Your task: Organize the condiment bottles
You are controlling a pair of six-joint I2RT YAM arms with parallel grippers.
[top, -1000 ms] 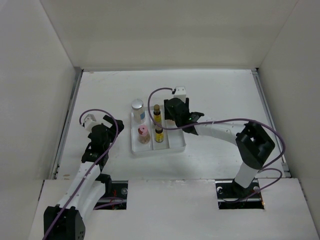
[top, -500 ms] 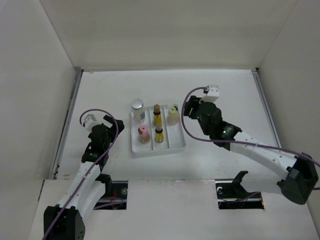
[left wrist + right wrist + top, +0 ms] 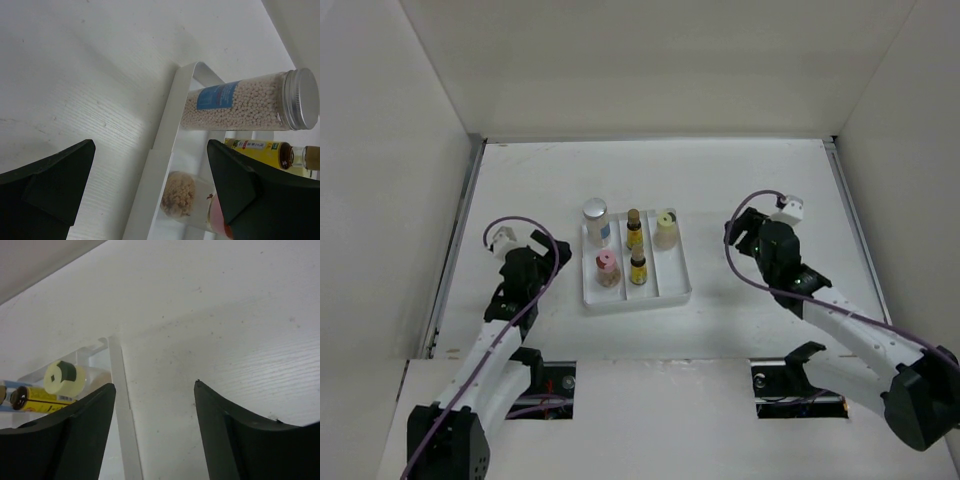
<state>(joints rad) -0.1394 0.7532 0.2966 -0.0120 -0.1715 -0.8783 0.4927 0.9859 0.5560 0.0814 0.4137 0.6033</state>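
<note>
Sorting looks finished: all five condiment bottles (image 3: 634, 229) stand in the white tray (image 3: 620, 300). The right gripper (image 3: 154, 385), at its 3 o'clock, and left gripper (image 3: 150, 145), at 9 o'clock, gape empty; next, probably just retreat without nudging the tray.

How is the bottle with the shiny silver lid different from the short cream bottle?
The silver-capped bottle is taller; the cream bottle is squat. The silver-capped bottle has a blue label and white beads inside; the cream bottle has a pale yellow cap. The silver-capped bottle stands in the left compartment of the white tray, the cream bottle in the right one. Both stand upright at the far end.
</note>
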